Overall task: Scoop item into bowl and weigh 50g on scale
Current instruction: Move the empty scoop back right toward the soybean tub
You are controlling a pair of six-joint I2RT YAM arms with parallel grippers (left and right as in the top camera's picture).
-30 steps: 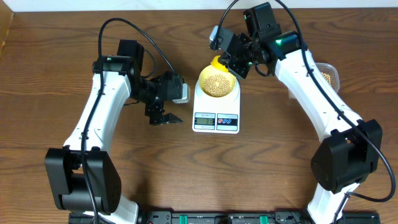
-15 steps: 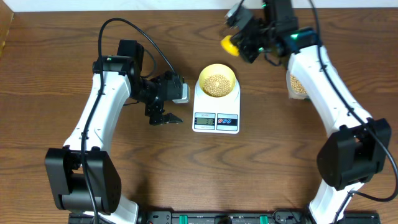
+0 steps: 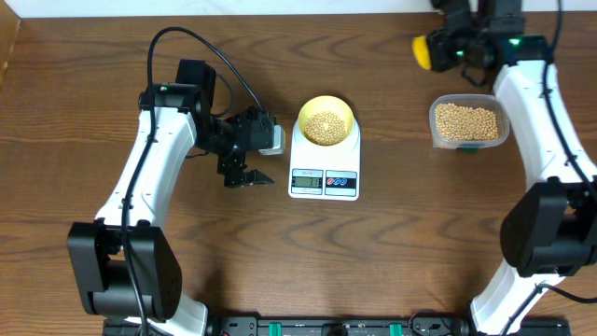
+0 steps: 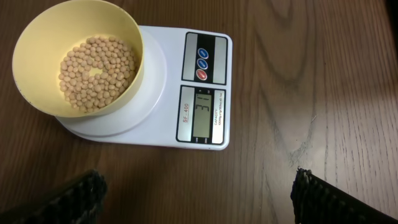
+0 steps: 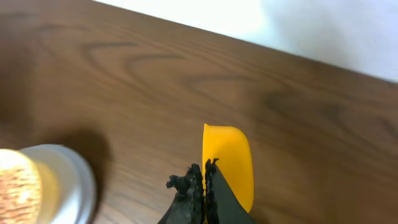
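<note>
Left fingers point(image 4: 329, 200): wide apart, empty, left of your white rectangular scale point(image 3: 324, 173).
Bowl point(image 3: 347, 109): small, pale-yellow, on the scale, holding round tan grains point(image 3: 325, 127).
Right fingers point(image 5: 186, 193): clamped on yellow plastic scoop point(image 3: 423, 51); clear plastic grain tub point(image 3: 505, 121) sits just nearer the arm's base, slightly right.

The wooden table point(image 3: 420, 233) bears a white digital scale point(image 3: 325, 182). A clear container point(image 3: 432, 121) (full of tan grains point(image 3: 466, 121)) stands well apart.

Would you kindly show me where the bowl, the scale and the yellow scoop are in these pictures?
bowl point(image 4: 38, 42): left wrist view, bare inner wall on its left side.
scale point(image 4: 203, 115): left wrist view, its grey display.
scoop point(image 5: 230, 163): right wrist view, middle of the yellow cup.
</note>
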